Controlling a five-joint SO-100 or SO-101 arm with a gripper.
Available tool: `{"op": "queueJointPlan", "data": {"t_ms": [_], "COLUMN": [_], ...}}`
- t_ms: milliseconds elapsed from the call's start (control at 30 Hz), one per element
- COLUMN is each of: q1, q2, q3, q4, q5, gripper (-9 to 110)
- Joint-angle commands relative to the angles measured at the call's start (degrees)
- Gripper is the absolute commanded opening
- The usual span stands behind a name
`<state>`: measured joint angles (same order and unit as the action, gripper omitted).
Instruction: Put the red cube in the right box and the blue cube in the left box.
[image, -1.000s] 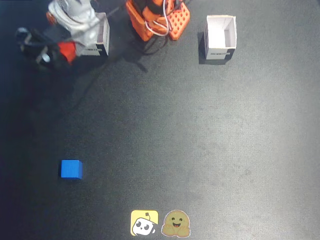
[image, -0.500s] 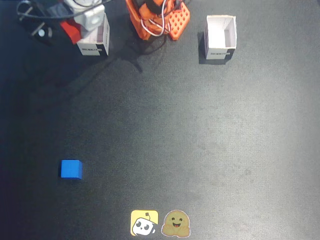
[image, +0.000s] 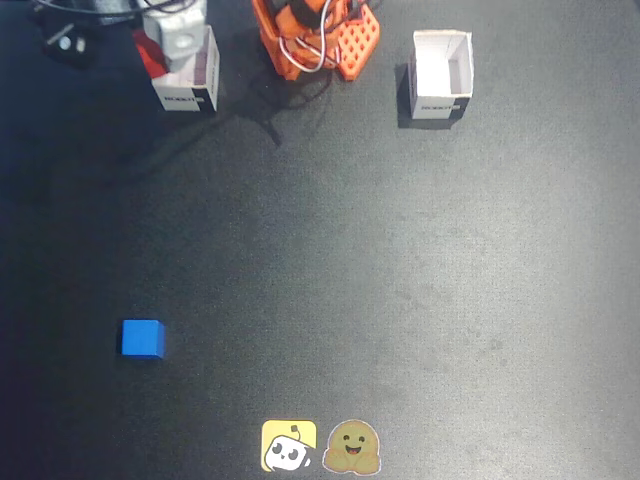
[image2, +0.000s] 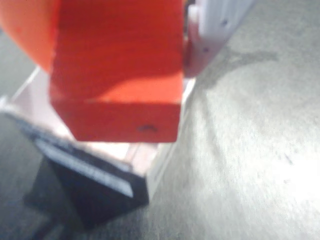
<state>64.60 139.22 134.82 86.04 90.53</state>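
My gripper (image: 160, 48) is at the top left of the fixed view, shut on the red cube (image: 149, 55) and holding it over the near-left rim of the white box (image: 189, 97) on that side. In the wrist view the red cube (image2: 117, 75) fills the top, pinched between the orange jaw and the white finger (image2: 215, 30), with the box (image2: 161, 160) and its black label directly under it. The blue cube (image: 141, 338) lies alone on the dark mat at lower left. The other white box (image: 441, 102) stands open and empty at upper right.
The orange arm base (image: 345, 45) sits at top centre between the two boxes. A black object with cables (image: 65, 42) lies at the top left corner. Two stickers (image: 289, 446) (image: 351, 447) are at the mat's front edge.
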Motion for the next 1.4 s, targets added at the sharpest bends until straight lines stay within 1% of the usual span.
{"op": "queueJointPlan", "data": {"t_ms": [0, 367, 667, 1033, 1233, 1367], "q1": [0.4, 2.9, 5.6, 5.5, 5.5, 3.2], "q2": [1.7, 6.2, 6.3, 6.4, 6.4, 6.4], "q3": [-0.2, 4.2, 5.4, 5.7, 5.5, 4.5], "q4": [0.2, -1.1, -2.0, -2.5, -3.5, -4.5], "q5": [2.5, 4.9, 4.1, 4.2, 2.9, 1.4], "gripper": [13, 13, 14, 20, 11, 7]}}
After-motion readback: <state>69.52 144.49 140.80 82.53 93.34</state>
